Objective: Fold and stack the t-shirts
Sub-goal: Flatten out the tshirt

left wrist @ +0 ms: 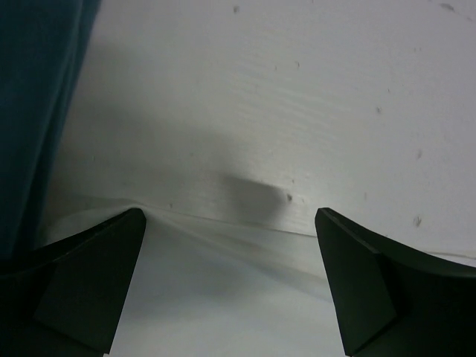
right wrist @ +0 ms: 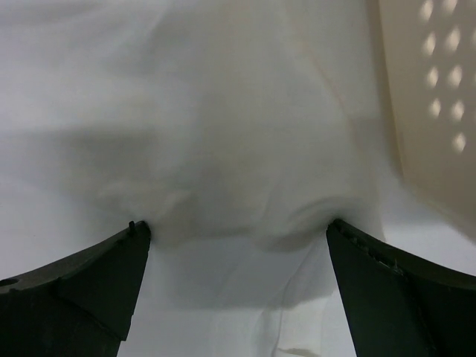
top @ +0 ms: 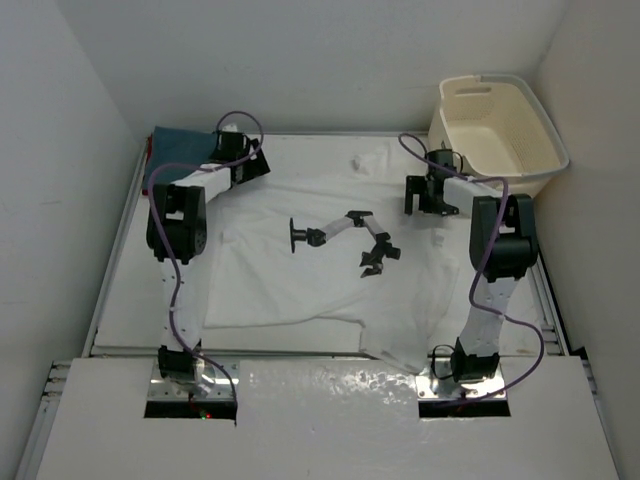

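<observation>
The white shirt lies spread over most of the table, and the blue shirt sits folded at the far left corner. The left gripper stands wide and holds nothing; it is low over the white shirt's far left edge, with bare table ahead and the blue shirt just to its left. The right gripper, also wide and empty, is low over the shirt's rumpled far right part, just beside the basket.
</observation>
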Motion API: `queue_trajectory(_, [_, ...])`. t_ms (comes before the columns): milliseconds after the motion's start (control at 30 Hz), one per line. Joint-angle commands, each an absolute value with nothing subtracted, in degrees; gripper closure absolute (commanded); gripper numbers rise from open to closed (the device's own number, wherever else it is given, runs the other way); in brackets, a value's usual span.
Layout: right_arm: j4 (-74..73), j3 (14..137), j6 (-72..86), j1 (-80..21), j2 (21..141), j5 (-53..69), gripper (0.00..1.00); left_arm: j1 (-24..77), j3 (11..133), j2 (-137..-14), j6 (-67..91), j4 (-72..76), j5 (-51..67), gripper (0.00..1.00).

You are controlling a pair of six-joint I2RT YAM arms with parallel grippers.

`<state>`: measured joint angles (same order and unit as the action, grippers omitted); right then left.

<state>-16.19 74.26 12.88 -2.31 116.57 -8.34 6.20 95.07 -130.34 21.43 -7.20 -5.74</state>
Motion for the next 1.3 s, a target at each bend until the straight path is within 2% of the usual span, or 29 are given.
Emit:
queue_trajectory(0, [-21.62, 79.62, 11.88, -0.70, 122.34, -10.72, 0.01, 4.83, 101.14, -138.05, 20.04, -13.08, -4.75, 0.00])
queue_trajectory(267, [-22.50, 88.06, 7.04, -0.70, 126.30, -7.83, 0.01, 4.75, 123.90, -149.67, 20.56, -21.89, -0.81, 0.00])
queue_trajectory(433, [-23.64, 89.12, 2.38, -2.36, 121.75, -3.61, 0.01, 5.10, 121.13, -145.47, 20.40, -18.64, 4.04, 0.00])
queue_trajectory(667, [-27.07, 90.00, -1.41, -7.64, 113.04, -5.36, 0.01, 7.47, 122.52, -134.57, 16.26, -19.25, 2.29, 0.00])
queue_trajectory(767, [-26.64, 86.32, -0.45, -10.19, 107.51, -7.73, 0.01, 7.91, 122.00, -129.39, 15.56, -19.34, 1.94, 0.00])
queue_trajectory(867, [-26.72, 79.91, 5.87, -11.60, 101.27, -6.95, 0.01, 8.52, 118.31, -123.77, 14.94, -20.30, 0.80, 0.00])
queue_trajectory(967, [-24.88, 69.81, 9.92, -13.09, 93.89, -4.40, 0.01, 9.05, 109.11, -116.13, 16.25, -21.53, 0.26, 0.00])
queue_trajectory(1000, [-24.44, 64.30, 10.63, -14.23, 91.95, -4.13, 0.01, 9.05, 100.55, -113.75, 18.09, -20.66, 0.52, 0.00])
queue_trajectory(1067, [-24.70, 59.70, 13.09, -15.20, 86.94, -0.73, 0.01, 9.14, 91.10, -105.50, 21.42, -16.89, 1.84, 0.00])
queue_trajectory(1133, [-24.00, 51.28, 14.06, -17.39, 82.99, 3.58, 0.01, 9.67, 73.21, -97.58, 26.42, -12.32, 1.33, 0.00])
queue_trajectory(1267, [-27.94, 46.50, 14.59, -18.98, 80.95, 4.75, 0.01, 9.93, 56.49, -89.22, 31.72, -5.99, 5.88, 0.00])
